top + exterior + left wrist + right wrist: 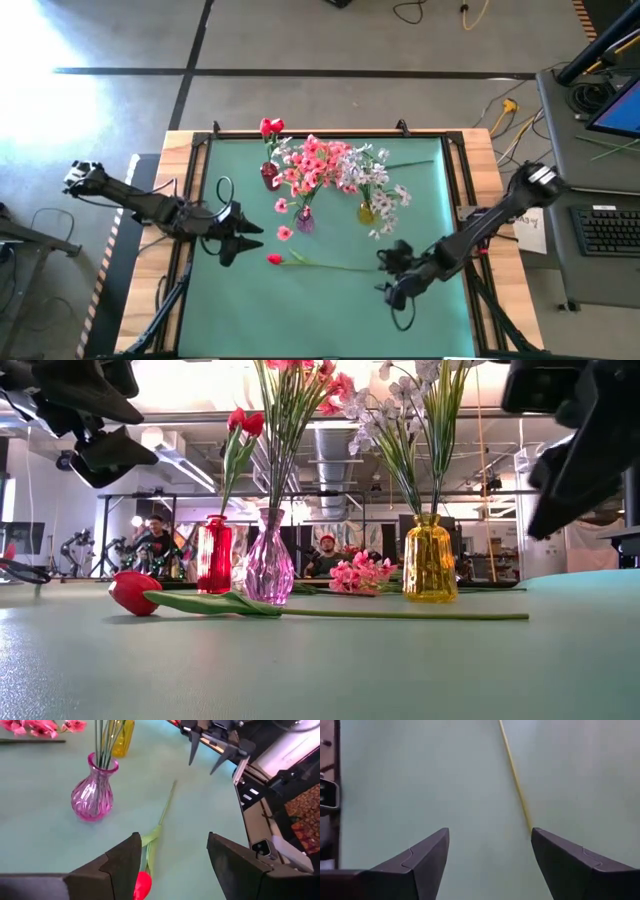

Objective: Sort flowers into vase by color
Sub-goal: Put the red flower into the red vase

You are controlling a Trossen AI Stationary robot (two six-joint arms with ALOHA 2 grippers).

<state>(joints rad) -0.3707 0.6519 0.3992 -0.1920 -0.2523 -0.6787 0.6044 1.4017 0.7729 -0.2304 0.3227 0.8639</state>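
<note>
We count three vases on the green table mat (330,300), grouped in the upper middle of the high view: one red vase (269,176), one pink-violet vase (305,220) and one yellow vase (367,212).

The red vase holds two red tulips (271,127). The pink-violet vase holds a cluster of pink sprays (312,165); the yellow vase holds white sprays (375,175). We cannot count the separate stems in these two bunches.

We count one loose pink sprig (358,574), which lies flat on the mat behind the vases in the low view.

One loose red tulip (276,259) lies flat on the mat in the lower middle of the high view, below the vases. Its long axis runs nearly level across the frame, bud to the left, bare stem end to the right.

We count two grippers. The left gripper (243,240) hangs just left of the bud, fingers spread, holding nothing. The right gripper (385,277) hangs at the stem's right end, fingers likewise spread and empty; in its wrist view the stem tip reaches one finger (580,865).
</note>
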